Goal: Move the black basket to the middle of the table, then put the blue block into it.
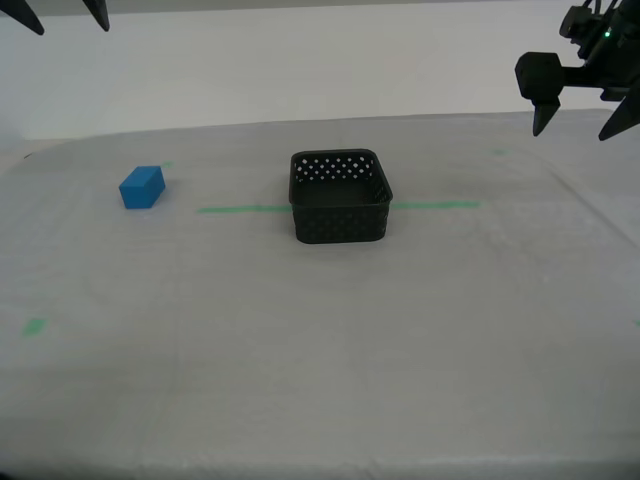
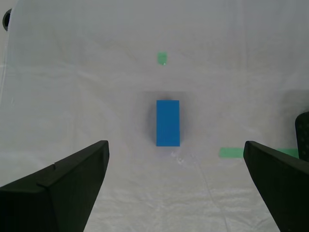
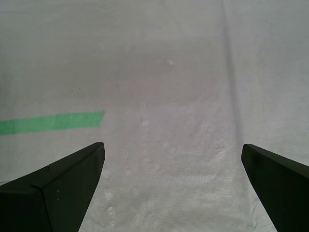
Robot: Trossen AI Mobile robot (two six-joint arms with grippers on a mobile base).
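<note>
Over the blue block (image 2: 167, 123) hangs my second end effector (image 2: 174, 193), jaws spread wide and empty, the block lying centred in the gap and well below it. On the green tape line (image 1: 240, 209) stands the black basket (image 1: 339, 197), upright, mouth up and empty, roughly at the middle of the tabletop (image 1: 320, 380), so I judge the first part done and the step in hand to be picking up the block. Relative to the basket, the block sits well apart toward the exterior view's left, a little behind the tape line and flat on the cloth. Its long axis runs across the line joining my second end effector's jaws, so they would close on its two long side faces, which is the narrow and safer span; I would descend straight down, keep the block centred, and stop just short of the cloth before closing. From the exterior view it seems square to the tape line, though the angle is hard to read. My first end effector (image 3: 171, 193) is likewise wide open and holds nothing, above bare cloth beyond the tape end on the basket's other side.
</note>
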